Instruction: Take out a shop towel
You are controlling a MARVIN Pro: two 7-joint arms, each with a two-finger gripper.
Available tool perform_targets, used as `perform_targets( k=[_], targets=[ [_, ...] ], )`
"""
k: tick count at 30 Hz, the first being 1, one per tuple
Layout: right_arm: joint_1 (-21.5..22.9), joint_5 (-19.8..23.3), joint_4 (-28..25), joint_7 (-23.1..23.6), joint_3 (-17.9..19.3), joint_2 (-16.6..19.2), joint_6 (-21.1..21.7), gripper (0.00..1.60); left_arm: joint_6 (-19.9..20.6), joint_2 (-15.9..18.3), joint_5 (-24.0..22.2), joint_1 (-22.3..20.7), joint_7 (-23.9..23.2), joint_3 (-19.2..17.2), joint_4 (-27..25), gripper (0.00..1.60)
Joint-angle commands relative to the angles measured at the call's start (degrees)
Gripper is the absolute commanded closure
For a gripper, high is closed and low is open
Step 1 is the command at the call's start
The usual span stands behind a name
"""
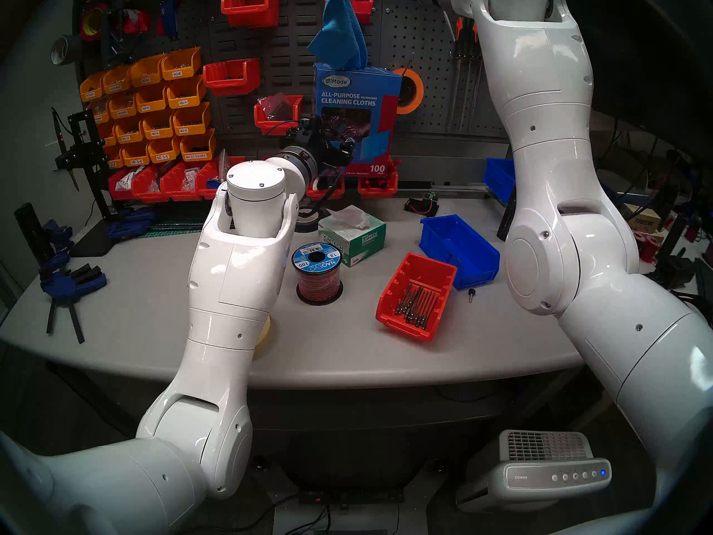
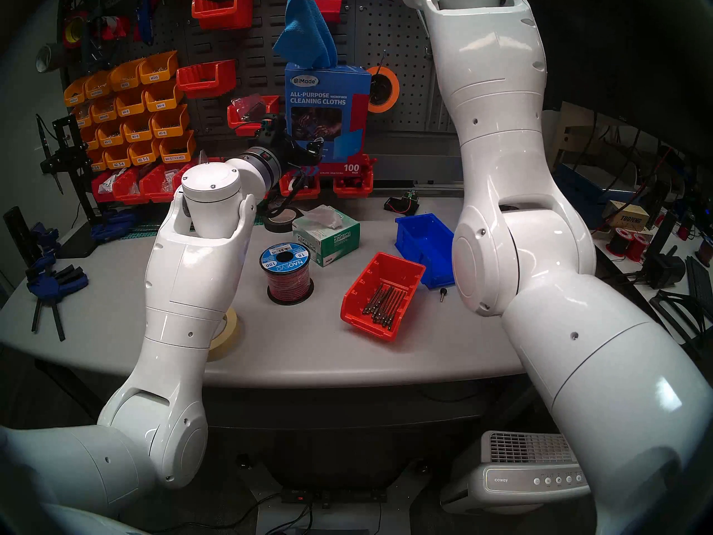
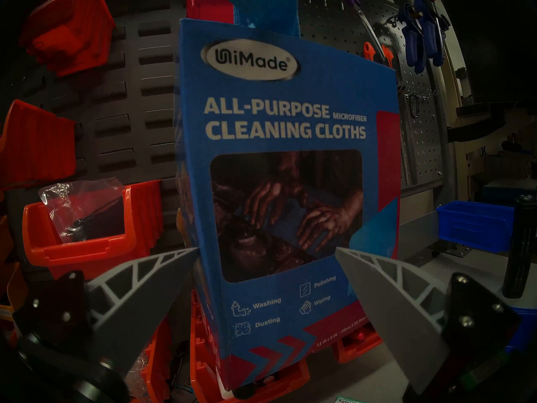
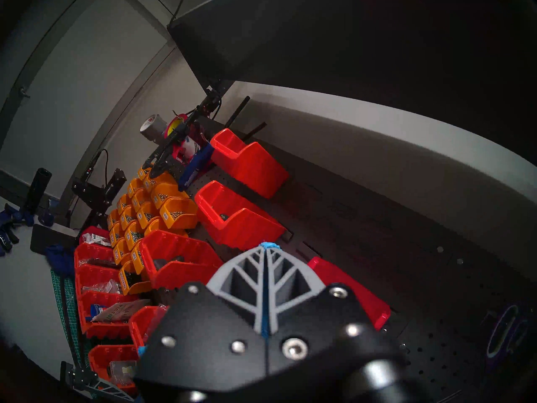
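Two head views first, pretty much twins: my right arm reaches up past the top edge, and the shop towel hangs from up there, bright blue, its lower end still tucked into the top slot of the blue cardboard box. That box sits upright above the back of the grey table, against the pegboard. My left gripper sits at the lower part of the box.

Left wrist cam: the grey fingers are spread wide, both at the front of the box. I can't tell if they actually press on it. Blue cloth pokes out up top.

Right wrist cam: right gripper is clamped tight, fingers pressed together with a thin line of blue towel pinched between them, red bins behind.
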Motion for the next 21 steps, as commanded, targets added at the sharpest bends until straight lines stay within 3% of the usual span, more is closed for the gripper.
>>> perform_targets(
  k=[1, 21],
  targets=[
    [6.09, -0.07, -2.2, 0.28, 1.18, -0.88, -0.52, 1.6, -0.46, -0.85, -0.1, -2.44, -0.07, 0.58, -1.97, 0.0],
    [11.78, -2.08, 0.82, 1.78, 2.4, -1.34, -1.6, 1.6, 0.06, -0.8, -0.11, -2.51, 0.61, 0.88, -2.24, 0.0]
  ],
)
